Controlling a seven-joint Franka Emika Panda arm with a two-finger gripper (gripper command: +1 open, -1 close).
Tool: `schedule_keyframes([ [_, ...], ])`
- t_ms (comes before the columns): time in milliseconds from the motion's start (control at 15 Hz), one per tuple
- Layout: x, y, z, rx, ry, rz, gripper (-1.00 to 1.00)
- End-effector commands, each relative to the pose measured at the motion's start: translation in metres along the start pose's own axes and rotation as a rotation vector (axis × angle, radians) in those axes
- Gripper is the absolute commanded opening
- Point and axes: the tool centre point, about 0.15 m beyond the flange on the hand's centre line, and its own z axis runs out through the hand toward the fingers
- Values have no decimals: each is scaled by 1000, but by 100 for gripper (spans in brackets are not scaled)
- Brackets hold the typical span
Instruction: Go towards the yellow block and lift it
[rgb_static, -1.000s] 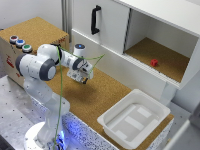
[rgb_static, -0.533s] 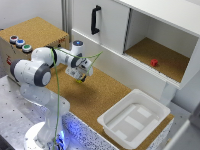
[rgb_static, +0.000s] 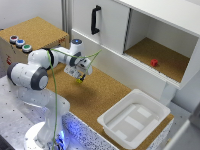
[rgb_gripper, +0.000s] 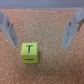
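Note:
The yellow block (rgb_gripper: 30, 53) is a small cube with a dark T-like mark on its top face. It lies on the cork surface. In the wrist view it sits between my two open fingers (rgb_gripper: 73, 31), nearer one of them, with a gap on both sides. My gripper (rgb_gripper: 40, 45) is open and holds nothing. In the exterior view the gripper (rgb_static: 80, 75) points down over the cork table, and the yellow block (rgb_static: 80, 81) shows just under its fingertips.
A small red block (rgb_static: 154, 62) lies in the open cabinet compartment. A white tray (rgb_static: 159, 111) stands on the table at the exterior view's right. The cabinet door has a black handle (rgb_static: 94, 20). A cork box with coloured buttons (rgb_static: 20, 43) stands at the left.
The gripper has moved higher, over the yellow block. The block has not moved.

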Motion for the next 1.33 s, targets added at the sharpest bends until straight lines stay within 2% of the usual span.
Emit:
schedule_keyframes([
  [0, 0, 0, 0, 0, 0, 0, 100],
  [200, -1, -21, 12, 27, -3, -7, 100],
  [533, 5, -38, 35, 32, -25, -28, 100],
  [800, 20, -35, 57, -2, -30, -25, 100],
  [1267, 28, -34, 77, -14, -67, -27, 100],
])
